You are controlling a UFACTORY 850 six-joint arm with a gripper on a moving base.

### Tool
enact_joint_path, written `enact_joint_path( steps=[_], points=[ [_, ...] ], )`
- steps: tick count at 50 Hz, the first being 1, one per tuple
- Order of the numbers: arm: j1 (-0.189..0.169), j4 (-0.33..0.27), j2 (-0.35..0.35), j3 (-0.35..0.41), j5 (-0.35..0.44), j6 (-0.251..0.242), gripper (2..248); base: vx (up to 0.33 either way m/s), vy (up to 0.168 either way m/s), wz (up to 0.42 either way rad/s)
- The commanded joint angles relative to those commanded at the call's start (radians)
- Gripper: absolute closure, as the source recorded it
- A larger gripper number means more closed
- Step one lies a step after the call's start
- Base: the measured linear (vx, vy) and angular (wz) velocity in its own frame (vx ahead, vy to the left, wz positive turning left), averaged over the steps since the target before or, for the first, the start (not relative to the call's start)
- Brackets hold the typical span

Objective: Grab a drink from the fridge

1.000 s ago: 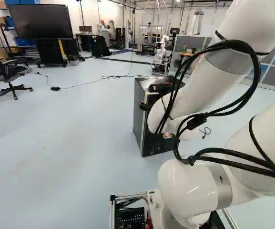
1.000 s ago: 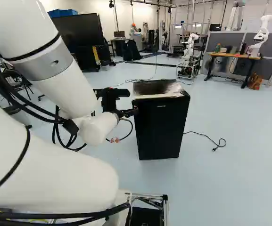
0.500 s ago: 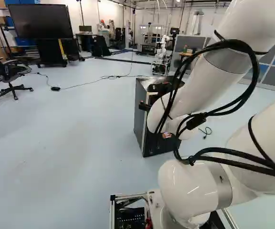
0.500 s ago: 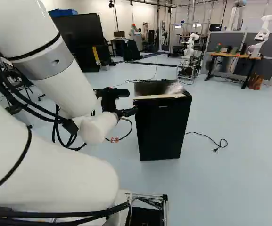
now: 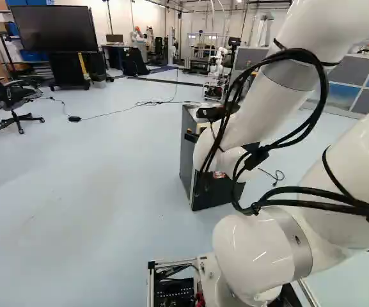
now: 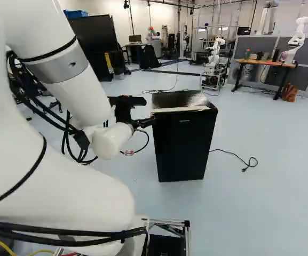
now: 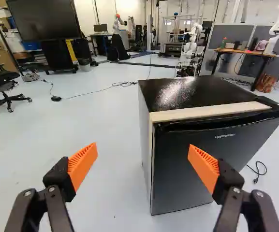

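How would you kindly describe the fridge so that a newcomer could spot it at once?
From the wooden desk against the grey partitions, come forward across the floor towards the gripper. The fridge is the boxy black unit just ahead. Unlike the black screen farther back, it has a pale strip along its top front edge.

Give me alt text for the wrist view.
A boxy black fridge with a cream top-front strip, its door apparently shut, stands on pale blue floor ahead of the open black gripper with orange pads.
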Motion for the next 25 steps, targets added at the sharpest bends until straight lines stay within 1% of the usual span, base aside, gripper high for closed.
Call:
enact_joint_path(
  steps=[11,25],
  points=[
    [0.037,0.04,-0.073,-0.039,0.024,0.0,3,0.0,0.0,0.0],
    [0.077,0.1,-0.181,-0.106,0.036,0.0,3,0.0,0.0,0.0]
  ],
)
